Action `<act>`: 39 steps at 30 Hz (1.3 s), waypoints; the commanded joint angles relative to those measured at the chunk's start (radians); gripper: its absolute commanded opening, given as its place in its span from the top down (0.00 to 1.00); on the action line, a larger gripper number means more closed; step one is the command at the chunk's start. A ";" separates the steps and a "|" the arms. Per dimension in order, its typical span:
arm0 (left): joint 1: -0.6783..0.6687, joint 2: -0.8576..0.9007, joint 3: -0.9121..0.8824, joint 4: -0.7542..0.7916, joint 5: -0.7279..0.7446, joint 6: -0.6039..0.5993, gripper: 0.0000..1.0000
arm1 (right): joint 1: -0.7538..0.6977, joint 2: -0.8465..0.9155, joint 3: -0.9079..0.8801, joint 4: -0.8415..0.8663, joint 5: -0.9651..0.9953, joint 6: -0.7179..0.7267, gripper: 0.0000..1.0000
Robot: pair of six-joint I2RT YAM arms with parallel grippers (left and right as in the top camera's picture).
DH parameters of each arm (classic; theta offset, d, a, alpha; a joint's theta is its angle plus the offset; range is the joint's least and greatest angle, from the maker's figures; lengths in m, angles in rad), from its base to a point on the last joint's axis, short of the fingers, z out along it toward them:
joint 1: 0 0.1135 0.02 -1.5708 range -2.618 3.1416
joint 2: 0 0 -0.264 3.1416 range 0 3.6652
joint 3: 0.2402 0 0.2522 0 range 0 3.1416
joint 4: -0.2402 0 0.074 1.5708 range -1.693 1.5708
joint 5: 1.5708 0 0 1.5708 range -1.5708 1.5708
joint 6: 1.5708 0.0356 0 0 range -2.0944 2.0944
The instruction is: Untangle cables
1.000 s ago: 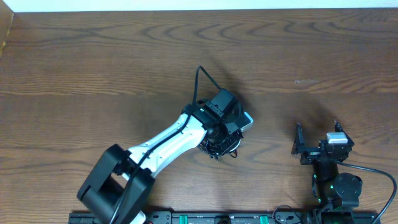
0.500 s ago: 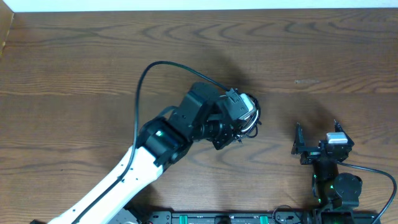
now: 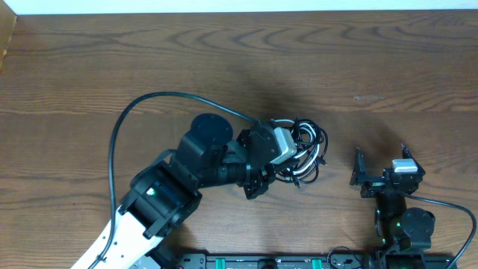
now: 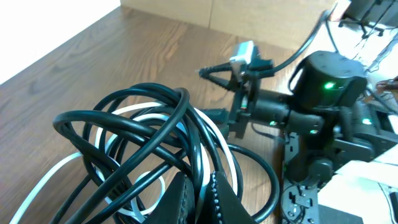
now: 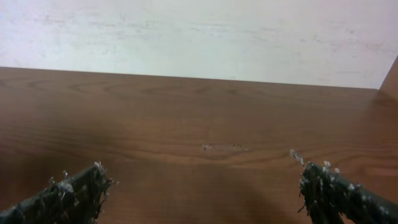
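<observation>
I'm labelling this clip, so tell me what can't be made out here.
Overhead: tips of the left claw, hidden under its own wrist.
Left wrist: plug ends of the cables, buried in the loops or cut off by the bottom edge.
Right wrist: the cables, out of frame.

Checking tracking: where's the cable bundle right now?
In the overhead view, the cables sit bunched near the middle of the table, a little right of centre. The left gripper is shut on them, and the open right gripper is farther right, apart.
</observation>
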 commanded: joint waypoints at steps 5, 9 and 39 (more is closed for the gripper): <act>-0.001 -0.028 0.020 0.009 0.040 -0.010 0.92 | 0.012 0.000 -0.001 0.051 -0.150 0.187 0.01; -0.001 -0.027 0.020 0.009 0.040 -0.010 0.92 | 0.012 0.000 0.002 0.093 -0.267 0.257 0.01; 0.000 -0.028 0.020 0.010 -0.049 -0.009 0.92 | 0.001 0.693 0.645 -0.344 -0.706 0.241 0.01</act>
